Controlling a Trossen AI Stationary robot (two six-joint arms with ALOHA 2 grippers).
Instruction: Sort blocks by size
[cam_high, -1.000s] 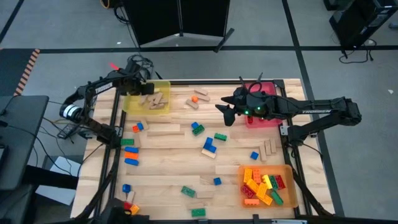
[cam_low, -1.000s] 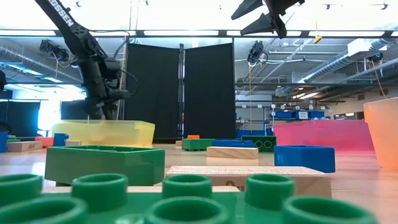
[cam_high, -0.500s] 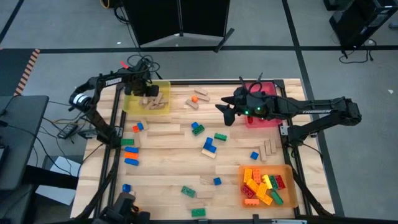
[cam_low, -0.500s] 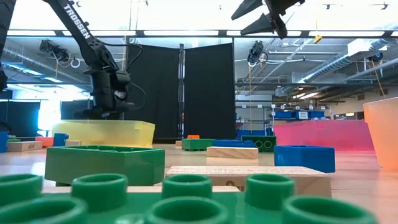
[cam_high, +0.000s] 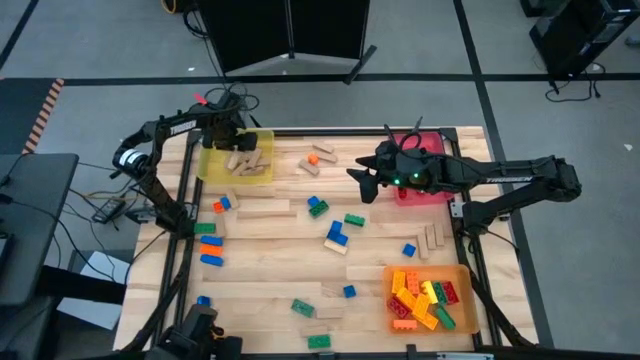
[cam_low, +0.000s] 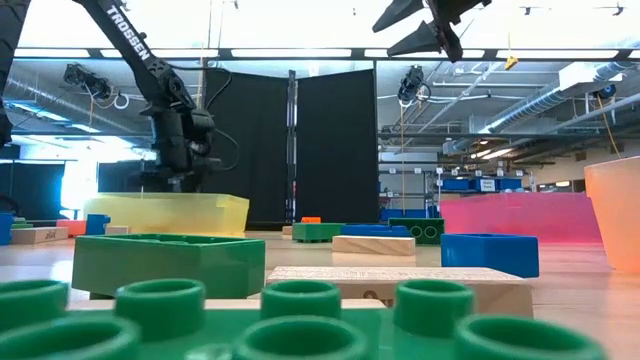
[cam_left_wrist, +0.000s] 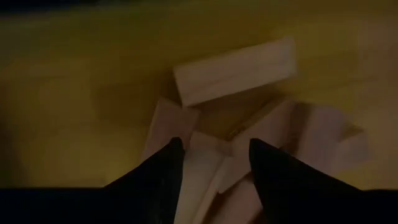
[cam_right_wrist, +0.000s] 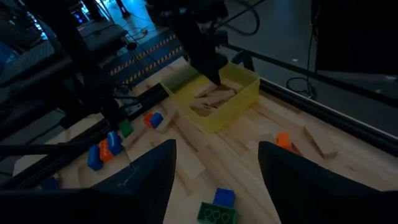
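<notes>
Pale wooden tabletop (cam_high: 280, 230) fills the high view, with grey floor around it. Over the yellow tray (cam_high: 212, 167) at the far left corner, the left gripper (cam_left_wrist: 211, 163) hangs with its fingers parted and nothing between them; tan wooden blocks (cam_left_wrist: 233, 70) lie heaped in the tray right under the tips. The right gripper (cam_high: 366, 182) hovers open and empty near the red tray (cam_high: 432, 193), above bare wood, with a green studded brick (cam_high: 354, 220) just nearer. Studded bricks (cam_high: 420, 298) in red, yellow, orange and green fill the orange tray (cam_high: 463, 318) at the near right.
</notes>
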